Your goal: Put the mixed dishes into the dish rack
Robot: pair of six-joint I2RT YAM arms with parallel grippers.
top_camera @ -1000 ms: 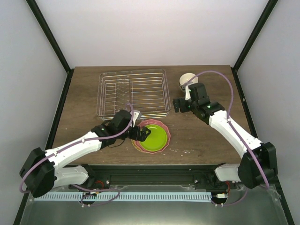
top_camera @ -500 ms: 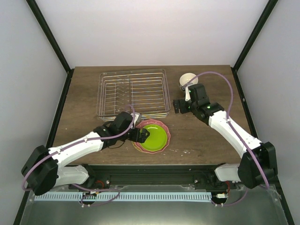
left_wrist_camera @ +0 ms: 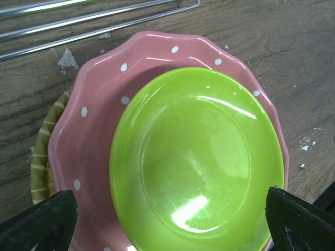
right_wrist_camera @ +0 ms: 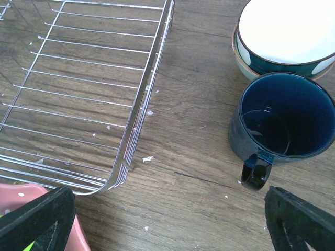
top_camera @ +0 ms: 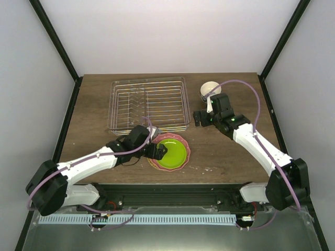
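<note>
Flanking lime-green plate (left_wrist_camera: 196,157), left fingers (left_wrist_camera: 39,217) wide apart, empty; right fingers (right_wrist_camera: 36,219) wide, empty.

Lime-green plate (left_wrist_camera: 196,157) atop pink scalloped plate (left_wrist_camera: 99,89), near wire rack (top_camera: 148,103); dark blue mug (right_wrist_camera: 285,117) upright beside nested bowls (right_wrist_camera: 285,26).

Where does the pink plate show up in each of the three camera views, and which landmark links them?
Top external: the pink plate sits centre front, under the green plate, just in front of the dish rack.
Left wrist: the pink plate fills the middle, with dish rack wires along the top.
Right wrist: only a sliver in the bottom-left corner.
Shared landmark: the dish rack, whose near edge borders the plate.
</note>
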